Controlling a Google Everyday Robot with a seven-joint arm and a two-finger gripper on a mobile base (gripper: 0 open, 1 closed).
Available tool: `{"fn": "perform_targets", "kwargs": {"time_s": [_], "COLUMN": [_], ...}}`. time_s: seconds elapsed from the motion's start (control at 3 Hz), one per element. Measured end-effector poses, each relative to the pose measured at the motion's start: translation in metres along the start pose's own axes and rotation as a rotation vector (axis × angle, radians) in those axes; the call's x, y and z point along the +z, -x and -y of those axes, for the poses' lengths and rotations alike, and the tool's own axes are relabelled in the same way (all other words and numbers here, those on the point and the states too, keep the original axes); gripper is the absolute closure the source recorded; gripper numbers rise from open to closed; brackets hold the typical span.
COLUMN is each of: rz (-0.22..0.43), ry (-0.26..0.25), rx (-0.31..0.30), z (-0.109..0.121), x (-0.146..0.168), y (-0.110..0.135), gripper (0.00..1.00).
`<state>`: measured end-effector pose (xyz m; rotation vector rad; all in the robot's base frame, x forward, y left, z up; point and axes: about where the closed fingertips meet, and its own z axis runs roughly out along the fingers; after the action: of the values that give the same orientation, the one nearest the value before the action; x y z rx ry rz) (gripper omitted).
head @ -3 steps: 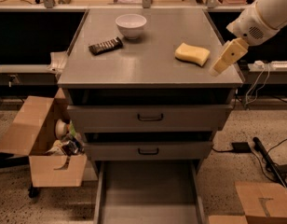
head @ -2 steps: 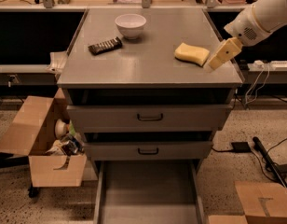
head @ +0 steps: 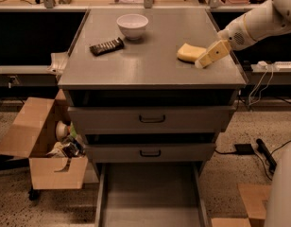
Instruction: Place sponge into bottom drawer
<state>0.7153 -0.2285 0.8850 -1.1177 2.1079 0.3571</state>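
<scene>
The pale-yellow sponge (head: 189,52) lies on the grey cabinet top (head: 150,65), toward its right side. My gripper (head: 201,62) comes in from the right on a white arm and overlaps the sponge's right end, just above the top. The bottom drawer (head: 150,193) is pulled out at floor level, a wide shallow grey tray with low side walls, with nothing in it.
A white bowl (head: 132,25) and a dark wrapped bar (head: 106,46) lie on the top at back left. Two grey drawers with dark handles (head: 152,119) sit above the tray. An open cardboard box (head: 46,150) stands left; cables and a box lie right.
My gripper has moved left along the cabinet top, from beside the right edge to the sponge's right end. The sponge has not moved.
</scene>
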Motion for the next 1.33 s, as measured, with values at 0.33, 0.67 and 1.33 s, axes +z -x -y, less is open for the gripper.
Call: {"fn": "perform_targets", "kwargs": {"time_s": [0.33,0.67,1.33], "rz": [0.027,0.038,0.048], "ry": [0.016,0.0,-0.061], "rx": [0.034,0.077,0.142], "z": [0.008,0.021,0.044], "x": [0.018,0.033,0.058], "y": [0.0,-0.009,-0.02], "gripper": [0.0,0.0,0.26]}}
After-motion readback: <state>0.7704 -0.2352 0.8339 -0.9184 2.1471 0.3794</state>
